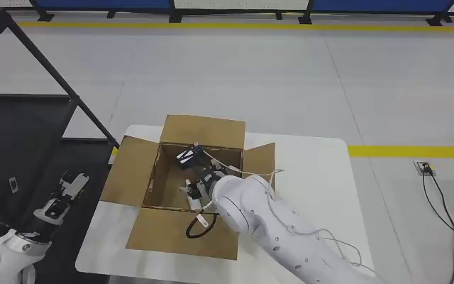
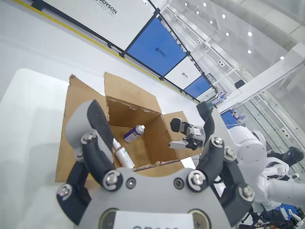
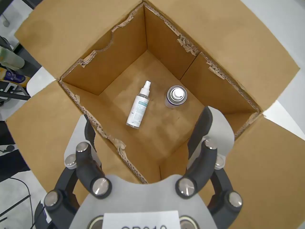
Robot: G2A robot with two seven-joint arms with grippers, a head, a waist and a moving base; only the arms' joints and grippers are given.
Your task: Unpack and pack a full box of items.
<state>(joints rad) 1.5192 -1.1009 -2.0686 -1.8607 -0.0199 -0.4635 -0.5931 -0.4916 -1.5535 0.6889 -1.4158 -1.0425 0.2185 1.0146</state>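
**Right wrist view — two containers on the floor of an open box**

Looks straight down into a corrugated cardboard box [image 3: 214,36], all four flaps folded outward, rim edges ragged and frayed. On the brown floor: a white spray bottle [image 3: 139,107] lying on its side. Just beside it but not touching, a blue aerosol can [image 3: 175,96] with a silvery domed top, seemingly upright, though hard to be sure.

Right gripper [image 3: 147,116] poised above the opening, jaws spread wide, nothing between them. Left gripper [image 2: 150,106] off the table's left edge, well apart from the box, likewise wide open and empty.

Handling, by judgement only:
- **Spray bottle:** probably light plastic, smooth and round, so apt to roll or slip out of a pinch. Best taken across the middle of the body, clear of the slim neck and nozzle.
- **Aerosol can:** likely stiff metal, somewhat heavier, with a glossy skin. Best gripped around the cylinder wall below the shoulder, never by the small valve.
- **Fragility:** no sign of it in either.
- **Approach:** little side room between the deep walls — calls for a straight-down approach, jaws set across each container's short width.
- **Box:** cardboard stiff yet light. Could slide on the smooth white table [image 1: 312,177] if nudged.
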